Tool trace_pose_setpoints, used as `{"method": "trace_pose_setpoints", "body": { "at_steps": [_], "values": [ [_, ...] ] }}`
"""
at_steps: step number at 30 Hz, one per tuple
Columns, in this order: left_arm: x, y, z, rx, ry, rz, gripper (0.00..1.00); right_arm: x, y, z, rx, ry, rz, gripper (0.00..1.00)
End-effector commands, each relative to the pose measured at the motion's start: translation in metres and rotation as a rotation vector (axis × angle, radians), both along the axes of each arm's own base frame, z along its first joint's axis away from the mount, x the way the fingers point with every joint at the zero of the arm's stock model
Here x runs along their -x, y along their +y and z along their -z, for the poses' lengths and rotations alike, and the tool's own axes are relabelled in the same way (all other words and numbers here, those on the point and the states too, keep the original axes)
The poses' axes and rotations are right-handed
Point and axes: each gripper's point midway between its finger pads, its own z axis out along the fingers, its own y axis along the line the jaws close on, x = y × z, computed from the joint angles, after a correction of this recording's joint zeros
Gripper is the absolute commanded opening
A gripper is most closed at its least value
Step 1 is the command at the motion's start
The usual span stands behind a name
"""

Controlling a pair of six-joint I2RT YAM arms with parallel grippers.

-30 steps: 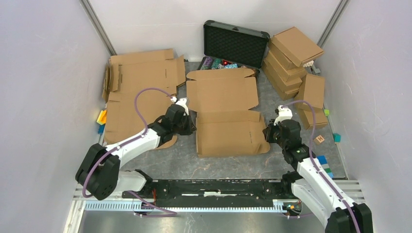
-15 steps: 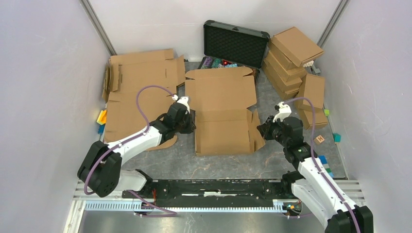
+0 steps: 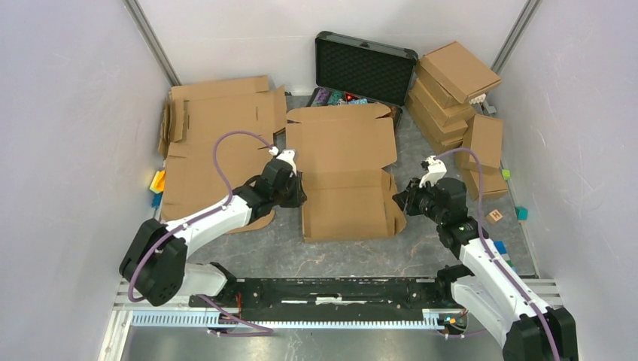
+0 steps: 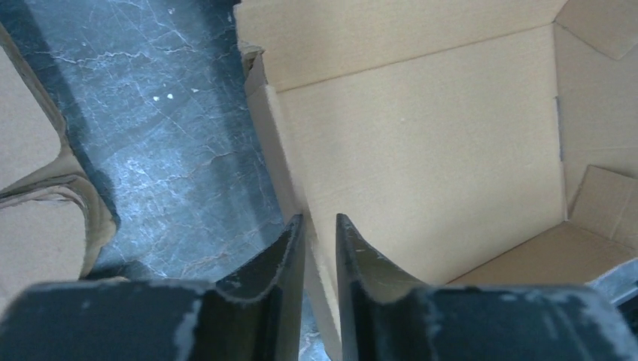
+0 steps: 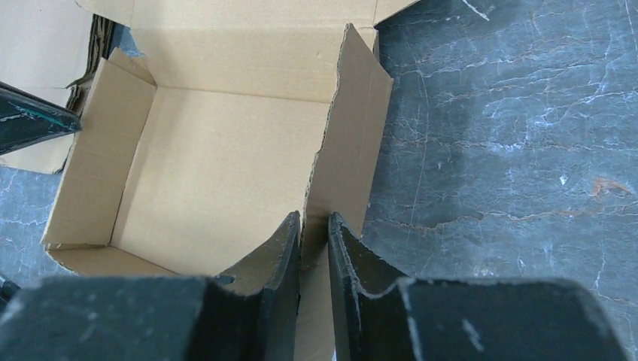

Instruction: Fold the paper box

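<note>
Paper box (both sides) half-raised now.

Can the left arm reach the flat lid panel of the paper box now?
Probably yes: the lid panel of the paper box lies bare just beyond the left end effector, nothing between.

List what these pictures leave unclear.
- Top view: the chips in the black case, partly hidden by the far flap of the paper box.
- Wrist views: whether the left tool and right tool pinch the box walls or only straddle them; their fingers hide the contact.
</note>
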Motion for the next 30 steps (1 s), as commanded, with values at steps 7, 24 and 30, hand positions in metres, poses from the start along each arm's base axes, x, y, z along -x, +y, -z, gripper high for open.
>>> {"method": "trace_pose_setpoints", "body": {
  "at_steps": [7, 24, 30],
  "values": [
    [-0.032, -0.001, -0.084, -0.022, -0.183, -0.033, 0.6, -0.005, 0.001, -0.013, 0.021, -0.034, -0.023, 0.24],
    [-0.193, 0.06, -0.076, 0.175, -0.157, -0.181, 0.96, -0.007, -0.002, -0.014, 0.064, -0.033, -0.033, 0.23],
    [-0.223, 0.053, -0.052, 0.31, -0.049, -0.116, 0.85, -0.006, 0.0, -0.014, 0.05, -0.028, -0.038, 0.23]
  ]
}}
